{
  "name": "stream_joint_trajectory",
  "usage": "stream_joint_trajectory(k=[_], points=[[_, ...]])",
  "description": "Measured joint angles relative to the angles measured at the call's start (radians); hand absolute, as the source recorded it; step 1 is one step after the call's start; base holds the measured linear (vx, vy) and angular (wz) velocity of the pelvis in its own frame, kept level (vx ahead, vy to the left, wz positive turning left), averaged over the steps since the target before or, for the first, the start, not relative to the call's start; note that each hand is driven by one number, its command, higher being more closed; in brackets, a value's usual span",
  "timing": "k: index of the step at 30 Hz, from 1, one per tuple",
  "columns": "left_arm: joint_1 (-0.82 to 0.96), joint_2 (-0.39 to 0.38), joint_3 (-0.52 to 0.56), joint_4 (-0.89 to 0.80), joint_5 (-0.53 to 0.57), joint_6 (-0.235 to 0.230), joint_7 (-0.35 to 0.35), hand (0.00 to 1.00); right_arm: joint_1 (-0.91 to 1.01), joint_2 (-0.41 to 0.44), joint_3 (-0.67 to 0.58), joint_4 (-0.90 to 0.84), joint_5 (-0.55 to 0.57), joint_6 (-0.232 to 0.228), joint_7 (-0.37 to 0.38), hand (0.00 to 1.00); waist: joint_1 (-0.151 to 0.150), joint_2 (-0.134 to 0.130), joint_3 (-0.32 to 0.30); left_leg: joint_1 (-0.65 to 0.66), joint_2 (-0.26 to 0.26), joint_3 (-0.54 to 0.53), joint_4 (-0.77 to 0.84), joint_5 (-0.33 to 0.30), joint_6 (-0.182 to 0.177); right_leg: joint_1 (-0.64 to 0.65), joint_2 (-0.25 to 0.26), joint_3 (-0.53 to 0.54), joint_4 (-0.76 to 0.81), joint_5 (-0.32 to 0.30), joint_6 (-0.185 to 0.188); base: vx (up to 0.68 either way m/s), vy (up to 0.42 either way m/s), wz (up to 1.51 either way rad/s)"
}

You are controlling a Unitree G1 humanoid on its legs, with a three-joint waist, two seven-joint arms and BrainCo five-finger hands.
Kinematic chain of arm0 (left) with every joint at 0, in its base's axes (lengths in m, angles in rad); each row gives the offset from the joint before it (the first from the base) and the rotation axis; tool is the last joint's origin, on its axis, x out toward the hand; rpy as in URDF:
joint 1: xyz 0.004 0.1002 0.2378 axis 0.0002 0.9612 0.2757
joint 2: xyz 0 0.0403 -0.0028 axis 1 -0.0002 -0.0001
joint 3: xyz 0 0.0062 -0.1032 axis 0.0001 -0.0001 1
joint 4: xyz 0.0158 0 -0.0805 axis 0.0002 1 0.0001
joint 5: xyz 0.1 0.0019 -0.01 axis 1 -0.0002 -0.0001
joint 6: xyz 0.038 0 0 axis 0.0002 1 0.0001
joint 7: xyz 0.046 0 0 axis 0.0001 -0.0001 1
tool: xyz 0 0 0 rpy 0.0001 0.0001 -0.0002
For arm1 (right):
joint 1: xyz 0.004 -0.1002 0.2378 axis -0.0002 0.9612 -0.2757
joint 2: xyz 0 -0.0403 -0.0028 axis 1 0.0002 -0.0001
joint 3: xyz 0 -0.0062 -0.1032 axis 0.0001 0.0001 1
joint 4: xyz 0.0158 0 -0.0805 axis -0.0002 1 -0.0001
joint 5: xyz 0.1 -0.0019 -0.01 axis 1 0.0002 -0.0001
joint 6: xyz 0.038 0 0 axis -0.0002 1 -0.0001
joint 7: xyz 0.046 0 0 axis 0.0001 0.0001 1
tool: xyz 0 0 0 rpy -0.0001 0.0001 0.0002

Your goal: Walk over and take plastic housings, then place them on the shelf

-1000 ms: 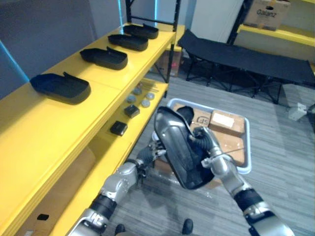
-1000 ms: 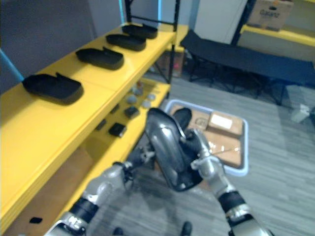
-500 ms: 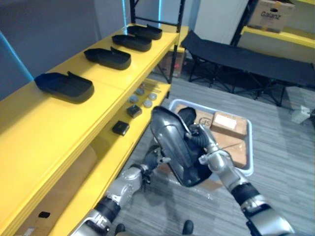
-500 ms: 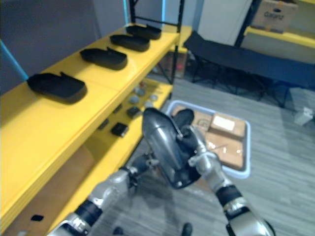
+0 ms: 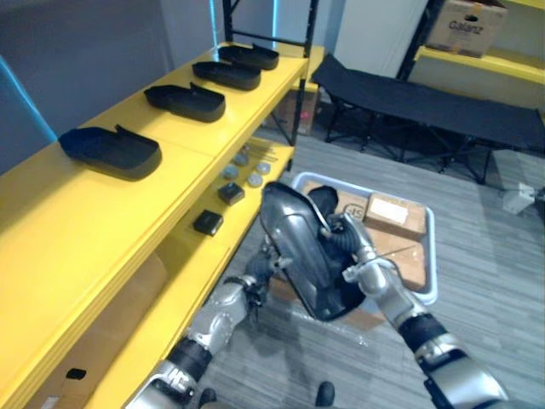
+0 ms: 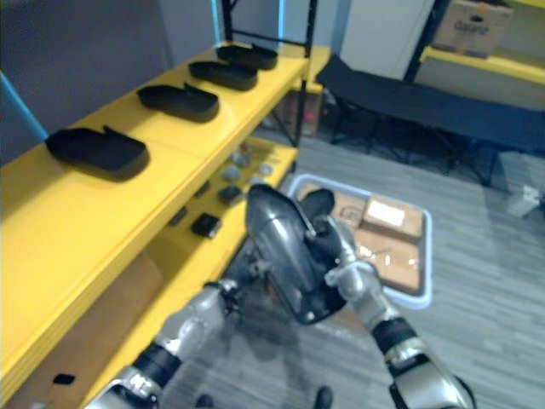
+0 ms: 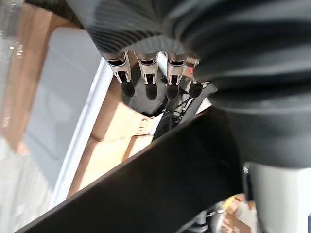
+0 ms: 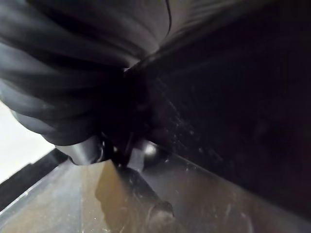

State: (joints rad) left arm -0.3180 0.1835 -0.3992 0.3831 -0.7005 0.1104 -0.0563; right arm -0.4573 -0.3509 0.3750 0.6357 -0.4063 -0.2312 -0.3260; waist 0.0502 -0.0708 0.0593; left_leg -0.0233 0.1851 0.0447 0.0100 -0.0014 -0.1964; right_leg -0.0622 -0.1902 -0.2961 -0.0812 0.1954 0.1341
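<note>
Now the left hand (image 5: 268, 264) has come up to the back of the glossy black tub-shaped plastic housing (image 5: 302, 256), fingers stretched straight, while the right hand (image 5: 353, 247) keeps its fingers curled round the rim, holding it tilted over the white bin of cardboard boxes, well away from the yellow metal shelf (image 5: 128, 213). That looks like a two-handed carry, ready for the lift. Count: one housing in hand, four more black housings (image 5: 111, 149) along the shelf's top, one white bin (image 5: 430, 247) beside the shelf.
</note>
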Motion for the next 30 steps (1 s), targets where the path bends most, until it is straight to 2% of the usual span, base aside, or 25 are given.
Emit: stream_joint_trajectory(k=[5, 11, 14, 21, 30], points=[[-0.007, 0.004, 0.047, -0.005, -0.001, 0.000, 0.013, 0.00, 0.000, 0.000, -0.003, 0.000, 0.000, 0.000, -0.001, 1.00, -0.002, 0.002, 0.001, 0.003, 0.000, 0.001, 0.000, -0.001, -0.001, 0.002, 0.000, 0.000, -0.005, -0.003, -0.004, 0.00, 0.000, 0.00], [-0.011, 0.008, 0.077, -0.014, -0.007, 0.003, 0.003, 0.00, 0.000, 0.001, -0.066, 0.000, 0.001, 0.000, -0.002, 1.00, -0.001, 0.022, 0.003, 0.003, 0.001, 0.000, 0.000, -0.002, -0.003, 0.003, 0.000, -0.002, -0.008, -0.009, -0.007, 0.00, 0.000, 0.00], [-0.022, 0.010, 0.078, -0.035, -0.006, 0.025, -0.005, 0.00, 0.000, 0.001, -0.068, 0.000, 0.000, 0.000, -0.003, 1.00, 0.000, 0.025, 0.005, 0.003, 0.002, 0.000, 0.000, -0.003, -0.003, 0.003, 0.001, -0.002, -0.002, -0.006, -0.003, 0.00, 0.000, 0.00], [-0.047, 0.009, 0.061, -0.038, 0.014, 0.085, -0.043, 0.00, -0.002, 0.008, -0.058, 0.000, 0.001, 0.000, -0.003, 1.00, 0.004, 0.026, 0.005, 0.001, 0.002, -0.001, 0.000, -0.004, -0.003, 0.003, 0.001, -0.003, 0.000, -0.006, -0.003, 0.00, 0.000, 0.00], [-0.047, 0.008, -0.017, -0.034, 0.044, 0.089, -0.047, 0.00, -0.030, 0.015, -0.001, 0.005, 0.001, 0.001, -0.008, 1.00, 0.013, 0.036, 0.012, 0.000, 0.002, -0.003, 0.000, -0.004, -0.003, 0.003, 0.001, -0.005, -0.001, -0.006, -0.003, 0.00, 0.000, 0.00]])
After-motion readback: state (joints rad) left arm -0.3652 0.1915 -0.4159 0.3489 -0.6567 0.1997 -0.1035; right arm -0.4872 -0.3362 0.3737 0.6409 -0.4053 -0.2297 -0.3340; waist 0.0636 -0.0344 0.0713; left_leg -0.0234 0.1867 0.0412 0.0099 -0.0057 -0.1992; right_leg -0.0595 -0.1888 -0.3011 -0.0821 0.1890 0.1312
